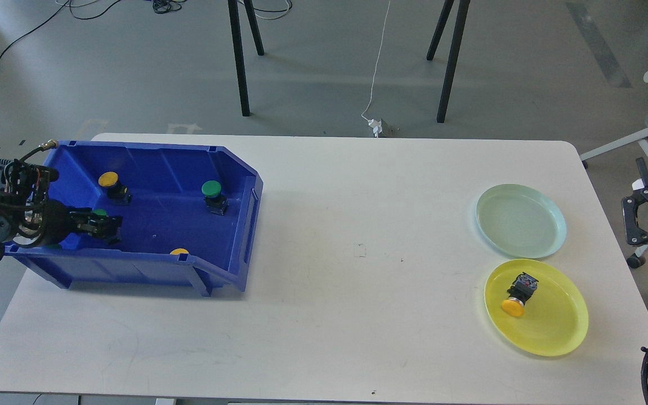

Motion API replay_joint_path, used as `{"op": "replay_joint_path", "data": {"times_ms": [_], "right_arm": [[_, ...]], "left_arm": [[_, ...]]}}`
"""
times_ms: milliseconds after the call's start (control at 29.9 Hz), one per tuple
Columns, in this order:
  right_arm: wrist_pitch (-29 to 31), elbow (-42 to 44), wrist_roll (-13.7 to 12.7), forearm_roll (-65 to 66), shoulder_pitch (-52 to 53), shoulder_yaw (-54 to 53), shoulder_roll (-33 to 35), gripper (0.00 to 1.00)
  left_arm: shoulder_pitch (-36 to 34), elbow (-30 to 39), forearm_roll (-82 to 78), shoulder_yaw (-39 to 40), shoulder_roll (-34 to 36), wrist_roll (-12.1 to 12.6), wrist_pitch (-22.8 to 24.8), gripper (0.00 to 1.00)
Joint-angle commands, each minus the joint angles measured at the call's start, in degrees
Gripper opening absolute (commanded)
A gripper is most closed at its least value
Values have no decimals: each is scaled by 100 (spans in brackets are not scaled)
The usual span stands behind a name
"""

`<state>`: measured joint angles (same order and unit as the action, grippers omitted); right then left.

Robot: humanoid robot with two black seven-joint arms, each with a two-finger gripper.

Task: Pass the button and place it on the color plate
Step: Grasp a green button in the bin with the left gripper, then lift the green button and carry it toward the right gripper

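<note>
The left pincer reaches into the blue bin at the counter's left edge, beside a green button; whether it grips, I cannot tell. A yellow button lies tipped on the yellow plate near the right edge, the mint plate just behind. The wide middle is open. The right pincer is partly in view at the right edge.

A yellow-capped push button lies tipped on its side in the translucent yellow plate, cap pointing toward seven o'clock and black body toward one o'clock, left of the plate's centre. The plate rests flat on the worktop near its right edge.
</note>
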<state>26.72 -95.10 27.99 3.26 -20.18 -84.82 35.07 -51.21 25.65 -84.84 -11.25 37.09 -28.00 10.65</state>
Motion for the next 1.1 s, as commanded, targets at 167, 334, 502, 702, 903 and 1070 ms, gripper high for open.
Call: {"op": "replay_joint_path", "data": {"times_ms": [167, 334, 502, 702, 903, 1070], "right_arm": [[0, 0, 1, -1, -3, 1, 0, 70], [0, 0, 1, -1, -3, 1, 0, 70], [0, 1, 1, 8, -12, -8, 0, 70], [0, 0, 1, -1, -47, 1, -9, 70], [0, 27, 1, 43, -39, 18, -18, 73], [-70, 88, 1, 796, -47, 194, 26, 81]], "left_arm": [[-3, 1, 2, -35, 8, 0, 25, 53], [-12, 1, -6, -123, 0, 0, 16, 31], [-46, 10, -50, -132, 0, 0, 34, 8], [-309, 238, 2, -44, 70, 0, 34, 6], [-1057, 2755, 38, 587, 1526, 0, 419, 6], [-1049, 4674, 64, 1695, 2451, 0, 833, 6]]}}
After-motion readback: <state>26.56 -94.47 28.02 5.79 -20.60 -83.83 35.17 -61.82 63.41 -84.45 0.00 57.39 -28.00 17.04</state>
